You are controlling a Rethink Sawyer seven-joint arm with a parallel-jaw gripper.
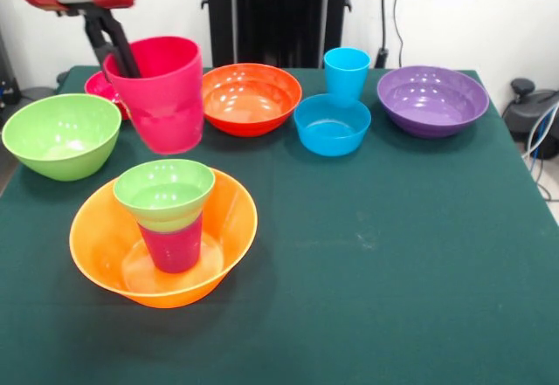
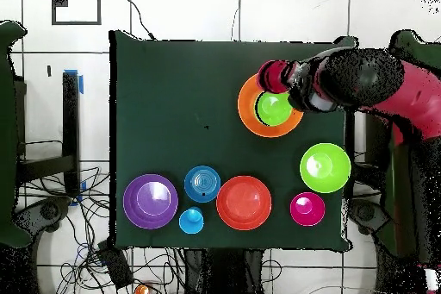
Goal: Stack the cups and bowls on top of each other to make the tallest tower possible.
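Observation:
The tower stands in the large orange bowl [image 1: 105, 245] [image 2: 247, 101]: a purple-magenta cup [image 1: 173, 244] stands in it, and a small lime green bowl [image 1: 164, 191] [image 2: 274, 108] rests on that cup. My gripper [image 1: 122, 58] [image 2: 288, 75] is shut on the rim of the red-pink cup [image 1: 162, 97] [image 2: 272, 74], with one finger inside it. It holds the cup tilted in the air, above and just in front of the tower. The sky blue cup [image 1: 347, 72] [image 2: 191, 220] stands upright behind the small blue bowl [image 1: 331, 124] [image 2: 202, 184].
A large lime green bowl [image 1: 61, 134] [image 2: 325, 167] sits left of the tower. A red-orange bowl [image 1: 251, 97] [image 2: 244, 202] and a purple bowl [image 1: 432, 99] [image 2: 151, 201] sit at the far side. A small pink-red bowl [image 1: 99, 88] [image 2: 307, 209] is partly hidden behind the held cup.

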